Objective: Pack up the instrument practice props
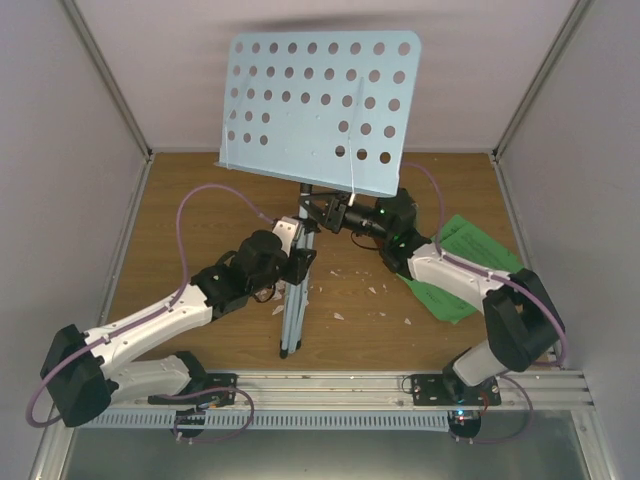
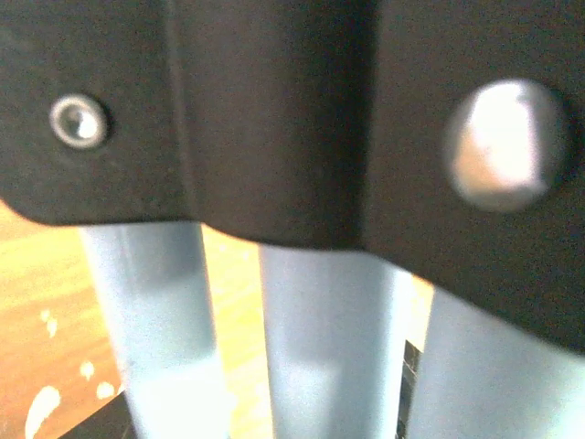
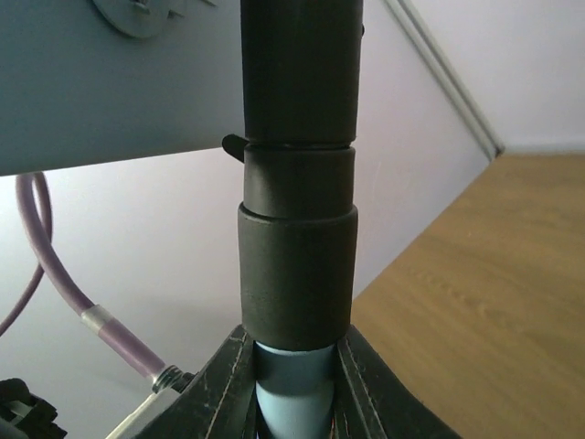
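The music stand has a pale blue perforated desk (image 1: 318, 105) standing upright at the table's middle, with its grey legs (image 1: 291, 315) folded together. My left gripper (image 1: 300, 262) is at the top of the legs, which fill the left wrist view (image 2: 320, 347) under a black hub (image 2: 274, 119); it looks shut on them. My right gripper (image 1: 338, 214) is shut on the stand's pole (image 3: 292, 384) just below a black collar (image 3: 297, 274). Green sheet music (image 1: 470, 255) lies flat at the right, partly under my right arm. The metronome is out of view.
White crumbs (image 1: 350, 290) are scattered on the wooden tabletop (image 1: 180, 200) around the stand's foot. Pale enclosure walls (image 1: 80, 120) close in the left, back and right. A metal rail (image 1: 330, 385) runs along the near edge.
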Controlling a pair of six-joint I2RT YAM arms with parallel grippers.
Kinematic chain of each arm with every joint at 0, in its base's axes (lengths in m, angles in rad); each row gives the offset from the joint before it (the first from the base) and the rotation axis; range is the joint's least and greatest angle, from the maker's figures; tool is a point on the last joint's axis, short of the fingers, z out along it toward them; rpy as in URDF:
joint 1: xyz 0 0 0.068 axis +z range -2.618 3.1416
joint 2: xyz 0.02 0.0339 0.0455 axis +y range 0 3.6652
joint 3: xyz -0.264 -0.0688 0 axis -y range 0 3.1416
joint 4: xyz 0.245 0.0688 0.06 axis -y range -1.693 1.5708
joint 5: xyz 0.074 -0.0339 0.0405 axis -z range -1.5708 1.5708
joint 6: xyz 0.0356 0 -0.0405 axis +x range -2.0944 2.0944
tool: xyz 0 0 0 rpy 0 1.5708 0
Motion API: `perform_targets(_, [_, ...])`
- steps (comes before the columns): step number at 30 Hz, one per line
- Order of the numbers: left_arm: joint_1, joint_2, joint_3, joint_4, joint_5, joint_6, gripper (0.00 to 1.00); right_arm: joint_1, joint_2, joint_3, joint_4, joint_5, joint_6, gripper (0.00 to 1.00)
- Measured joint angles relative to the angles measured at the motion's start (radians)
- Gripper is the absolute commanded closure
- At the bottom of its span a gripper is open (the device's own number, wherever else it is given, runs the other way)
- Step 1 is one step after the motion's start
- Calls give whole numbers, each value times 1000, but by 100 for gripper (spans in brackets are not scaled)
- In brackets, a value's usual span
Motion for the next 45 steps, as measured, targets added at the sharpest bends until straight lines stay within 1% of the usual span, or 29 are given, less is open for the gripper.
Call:
perform_targets(5, [2,-37,-45,-103,3,-95,100,16,84,0,-24,-22,89,99])
perform_targets(10, [5,-42,-96,-173,17,-184,100,23,169,0,-87,-46,162,89])
perform_targets(11, [5,-43,-111,-172,19,-196,100,26,183,0,-96,-49,169,85])
perform_targets(15, [4,-49,-168,-163,22,-239,100,41,239,0,-105,-61,181,81])
perform_targets(18, [4,-49,-201,-156,24,-261,100,45,279,0,-93,-83,188,74])
perform_targets(22, [7,-47,-225,-130,19,-280,100,48,319,1,-44,-83,169,72])
perform_targets(24, [12,-46,-238,-111,19,-286,100,48,330,1,-29,-80,155,65])
perform_targets(26, [24,-45,-253,-89,27,-290,100,48,338,1,-16,-52,140,60])
perform_targets(29, [72,-44,-275,-79,59,-307,100,31,346,-6,-9,22,119,55])
perform_targets(32, [129,-44,-305,-80,77,-336,100,-18,366,-26,-18,114,111,54])
perform_targets(35, [165,-38,-325,-84,81,-369,100,-51,381,-52,-25,166,109,53])
perform_targets(45, [182,-20,-330,-76,92,-381,100,-45,367,-86,-25,188,96,47])
